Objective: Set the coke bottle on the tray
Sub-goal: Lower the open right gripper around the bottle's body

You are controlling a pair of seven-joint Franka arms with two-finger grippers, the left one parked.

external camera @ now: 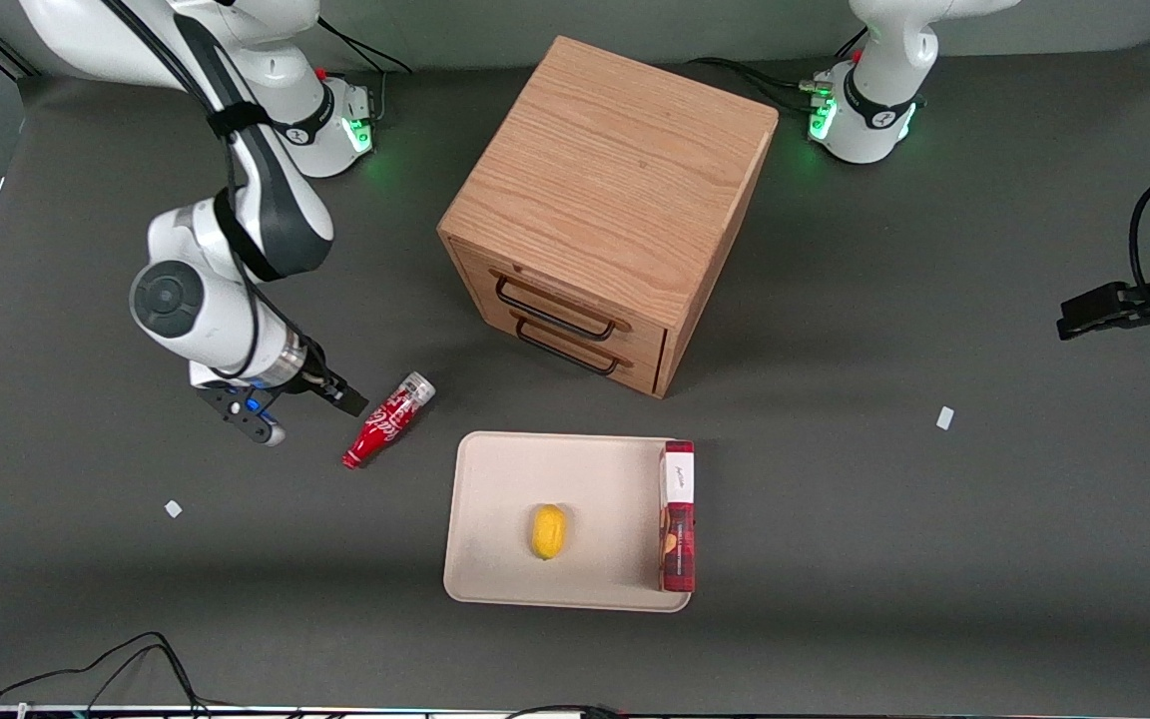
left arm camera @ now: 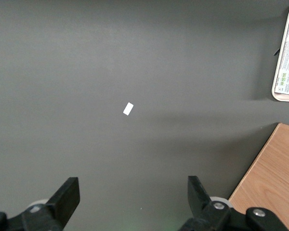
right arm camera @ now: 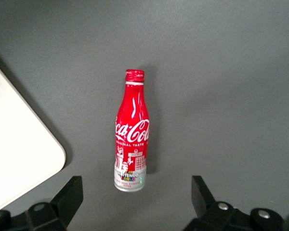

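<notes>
- The coke bottle (external camera: 388,419) is lying flat on the dark grey surface (external camera: 835,499), middle-left of the front view. Its silver end points up toward the cabinet and its red-capped neck points down toward the bottom edge.
- It's close to the upper left corner of the tray (external camera: 495,519) but not touching it, and nothing is holding it.
- The pincer (external camera: 300,409) sits just beside the bottle in the front view, a little farther out toward the working arm's end of the surface. It's spread wide and holding nothing.
- The right wrist view shows the same thing: the bottle (right arm camera: 131,131) lies on bare surface, with the two black fingers (right arm camera: 67,197) standing well apart on either side of its silver end. A rounded corner of the tray (right arm camera: 19,149) is visible too.
- The tray already has a yellow lemon (external camera: 548,531) around its middle, plus a long red-and-white box (external camera: 677,514) standing on edge along the side toward the parked arm's end.
- A wooden drawer cabinet (external camera: 605,210) takes up the upper middle of the front view, farther from the camera than the tray, with two dark handles on its front.
</notes>
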